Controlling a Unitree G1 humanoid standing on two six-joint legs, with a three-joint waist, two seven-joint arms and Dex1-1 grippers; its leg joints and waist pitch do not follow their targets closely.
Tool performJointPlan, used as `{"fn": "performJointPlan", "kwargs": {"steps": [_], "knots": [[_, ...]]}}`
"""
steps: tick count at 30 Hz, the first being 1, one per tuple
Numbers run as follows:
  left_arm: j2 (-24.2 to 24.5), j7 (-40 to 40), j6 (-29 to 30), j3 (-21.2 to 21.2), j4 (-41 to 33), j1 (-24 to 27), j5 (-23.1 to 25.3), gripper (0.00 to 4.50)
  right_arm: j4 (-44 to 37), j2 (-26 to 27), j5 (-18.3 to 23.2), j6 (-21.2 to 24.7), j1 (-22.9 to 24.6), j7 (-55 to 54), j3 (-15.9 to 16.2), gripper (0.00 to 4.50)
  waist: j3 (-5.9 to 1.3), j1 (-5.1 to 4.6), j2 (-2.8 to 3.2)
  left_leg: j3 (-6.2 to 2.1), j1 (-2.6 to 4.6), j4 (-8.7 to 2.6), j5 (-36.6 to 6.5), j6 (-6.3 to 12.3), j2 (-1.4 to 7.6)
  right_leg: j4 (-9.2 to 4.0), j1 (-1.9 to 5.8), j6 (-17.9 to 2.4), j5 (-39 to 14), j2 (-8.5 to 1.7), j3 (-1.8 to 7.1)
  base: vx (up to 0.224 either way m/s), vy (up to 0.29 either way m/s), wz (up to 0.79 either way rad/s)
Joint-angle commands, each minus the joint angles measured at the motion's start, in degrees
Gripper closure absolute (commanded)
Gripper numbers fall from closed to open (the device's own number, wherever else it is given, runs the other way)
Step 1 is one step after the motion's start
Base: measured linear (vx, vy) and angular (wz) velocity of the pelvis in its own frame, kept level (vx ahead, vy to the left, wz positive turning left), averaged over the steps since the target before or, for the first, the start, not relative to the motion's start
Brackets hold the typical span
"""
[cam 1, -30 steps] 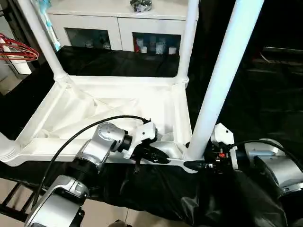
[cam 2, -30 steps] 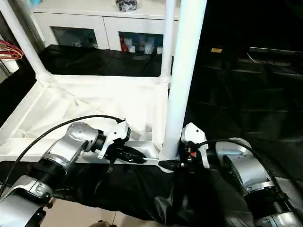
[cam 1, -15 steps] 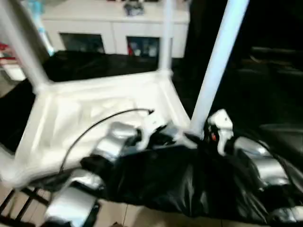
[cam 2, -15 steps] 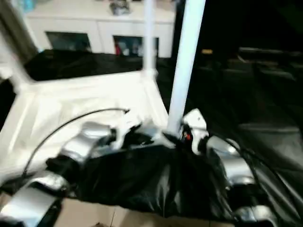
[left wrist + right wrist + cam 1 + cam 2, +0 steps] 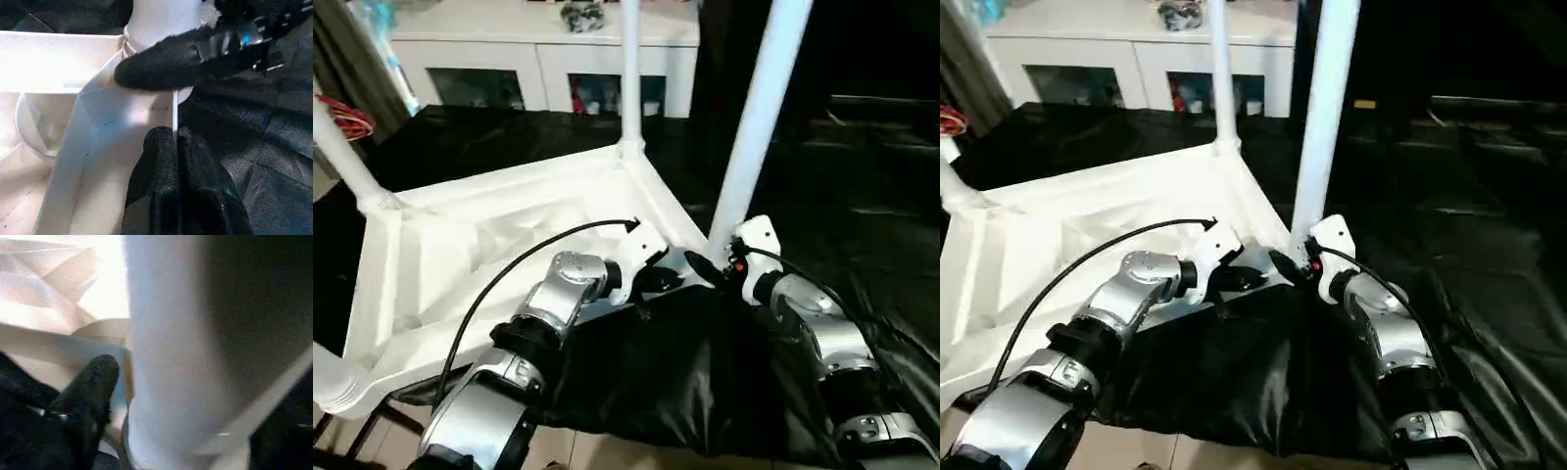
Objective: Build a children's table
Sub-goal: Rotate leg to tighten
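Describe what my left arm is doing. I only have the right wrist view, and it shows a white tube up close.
Observer: The left gripper is at the near rim of the upturned table top, right beside the corner where that near leg stands. Its fingers pinch the thin rim edge.
Operator: Report the other legs.
Observer: A far leg and a left leg stand upright in their corner sockets.
Operator: Say what the table lies on.
Observer: Black sheeting, which bunches up in front of both arms.
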Motion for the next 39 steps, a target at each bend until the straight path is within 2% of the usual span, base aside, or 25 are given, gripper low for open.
{"fn": "performJointPlan", "kwargs": {"steps": [1, 2, 3, 6, 9, 13, 16, 20, 23, 25, 27, 30, 34, 37, 38, 39], "knots": [[-2.3, -4.2, -3.6, -1.1, -3.3, 0.0, -3.2, 4.5, -1.0, 1.1, 0.2, 0.3, 1.5, 6.3, 6.2, 0.46, -3.36, 0.26, -1.19, -0.53, 0.44, -4.13, -13.4, 3.85, 0.99, -4.57, 2.21, -13.0, -15.5, -2.3, 1.37, 0.0, 0.0, 0.0], [-2.0, -4.9, -3.6, -1.1, -3.4, 0.1, -3.3, 4.5, -1.4, 0.5, 0.1, 0.1, 1.8, 7.2, 6.3, 0.24, -3.36, 0.27, -1.22, -0.54, 0.34, -4.13, -13.1, 3.95, 0.99, -4.47, 2.3, -13.1, -15.1, -2.29, 1.36, 0.0, 0.0, 0.0], [-0.4, -9.3, -4.1, -1.5, -4.7, 1.1, -4.4, 4.5, -3.1, -2.4, 0.5, -1.3, 3.2, 11.7, 6.6, 0.24, -3.45, 0.67, -1.26, -0.55, 0.21, -4.02, -12.1, 4.59, 1.03, -4.27, 2.59, -13.3, -13.7, -2.41, 1.33, 0.0, 0.0, 0.0], [1.5, -13.5, -4.2, -1.9, -6.0, 2.0, -5.3, 4.5, -6.1, -6.0, 2.0, -1.9, 5.2, 18.5, 7.3, 0.24, -3.38, 0.93, -1.28, -0.43, 0.14, -3.99, -12.0, 5.29, 1.09, -4.22, 2.49, -13.5, -13.7, -2.35, 1.38, 0.0, 0.0, 0.0], [3.3, -17.7, -4.2, -2.4, -7.4, 2.8, -6.1, 4.5, -9.0, -9.2, 3.7, -1.0, 7.1, 24.5, 7.9, 0.24, -3.3, 1.49, -1.08, -0.41, 0.22, -4.05, -11.9, 5.59, 1.33, -4.08, 2.48, -13.8, -13.8, -2.27, 1.35, 0.0, 0.0, 0.0], [4.9, -22.1, -3.5, -2.6, -9.2, 3.7, -7.2, 4.5, -11.4, -12.1, 4.9, 0.3, 8.5, 29.7, 8.6, 0.24, -3.24, 1.76, -1.15, -0.48, 0.17, -4.18, -12.3, 5.41, 1.48, -4.01, 2.56, -13.8, -14.3, -2.32, 1.38, 0.0, 0.0, 0.0], [6.9, -25.7, -2.7, -3.1, -10.6, 4.5, -7.5, 4.5, -12.9, -14.1, 5.6, 1.1, 9.5, 33.0, 9.3, 0.5, -3.16, 1.94, -0.93, -0.42, 0.3, -4.22, -13.0, 5.01, 1.53, -4.15, 2.29, -13.7, -15.5, -2.38, 1.47, 0.0, 0.0, 0.0], [8.6, -28.3, -2.1, -3.5, -11.3, 4.9, -7.6, 4.5, -14.1, -15.0, 6.1, 2.2, 9.8, 34.6, 9.8, 0.9, -3.19, 2.09, -1.02, -0.46, 0.34, -4.32, -13.4, 4.2, 1.5, -4.17, 2.27, -13.3, -16.5, -2.36, 1.48, 0.0, 0.0, 0.0], [9.0, -29.0, -2.0, -3.5, -11.6, 5.1, -7.6, 4.5, -14.6, -15.4, 6.1, 2.6, 10.0, 35.3, 10.1, 0.96, -3.26, 2.24, -0.97, -0.46, 0.41, -4.28, -12.7, 4.03, 1.55, -4.03, 2.25, -13.5, -15.2, -2.36, 1.51, 0.0, 0.0, 0.0], [9.3, -29.1, -2.0, -3.5, -11.6, 5.2, -7.5, 4.5, -14.6, -15.7, 6.0, 2.6, 10.0, 35.8, 10.2, 1.31, -3.29, 2.31, -0.96, -0.42, 0.36, -4.2, -12.5, 4.08, 1.5, -3.94, 2.28, -13.8, -14.4, -2.33, 1.49, 0.0, 0.0, 0.0], [9.4, -28.9, -1.8, -3.3, -11.8, 5.2, -7.5, 4.5, -14.7, -16.0, 5.9, 2.5, 10.1, 36.1, 10.4, 1.36, -3.34, 2.37, -0.98, -0.43, 0.38, -4.18, -12.1, 4.09, 1.5, -3.85, 2.36, -14.0, -13.5, -2.35, 1.48, 0.0, 0.0, 0.0], [9.4, -28.8, -1.7, -3.4, -12.0, 5.3, -7.7, 4.5, -15.1, -15.9, 6.0, 3.0, 10.4, 36.4, 10.5, 1.71, -3.34, 2.42, -1.08, -0.38, 0.36, -4.09, -11.7, 4.3, 1.46, -3.77, 2.39, -14.2, -12.8, -2.31, 1.49, 0.0, 0.0, 0.0], [9.1, -26.7, -1.9, -2.9, -11.7, 5.4, -7.1, 4.5, -15.2, -14.6, 6.4, 3.3, 11.1, 35.1, 10.5, 1.84, -3.39, 2.47, -1.13, -0.37, 0.34, -4.0, -11.0, 4.55, 1.44, -3.72, 2.4, -14.1, -12.8, -2.35, 1.49, 0.0, 0.0, 0.0], [8.6, -24.5, -2.2, -2.4, -10.7, 5.2, -6.5, 4.5, -14.5, -13.2, 7.0, 3.0, 11.2, 33.5, 9.6, 1.86, -3.27, 2.43, -1.16, -0.39, 0.37, -4.09, -11.9, 4.3, 1.41, -3.92, 2.32, -13.7, -14.5, -2.35, 1.46, 0.0, 0.0, 0.0], [8.1, -21.5, -2.2, -1.9, -10.0, 4.8, -5.5, 4.5, -13.7, -11.9, 6.8, 2.5, 11.1, 31.1, 8.8, 1.87, -3.24, 2.36, -0.91, -0.4, 0.39, -4.14, -12.6, 3.93, 1.41, -4.04, 2.15, -13.4, -15.6, -2.39, 1.5, 0.0, 0.0, 0.0], [7.4, -19.1, -1.9, -1.4, -9.3, 4.3, -5.1, 4.5, -12.2, -10.4, 5.9, 1.2, 10.5, 27.8, 8.0, 1.87, -3.08, 2.16, -1.0, -0.42, 0.47, -4.27, -13.8, 3.22, 1.33, -4.36, 2.03, -12.9, -17.8, -2.44, 1.48, 0.0, 0.0, 0.0]]}}
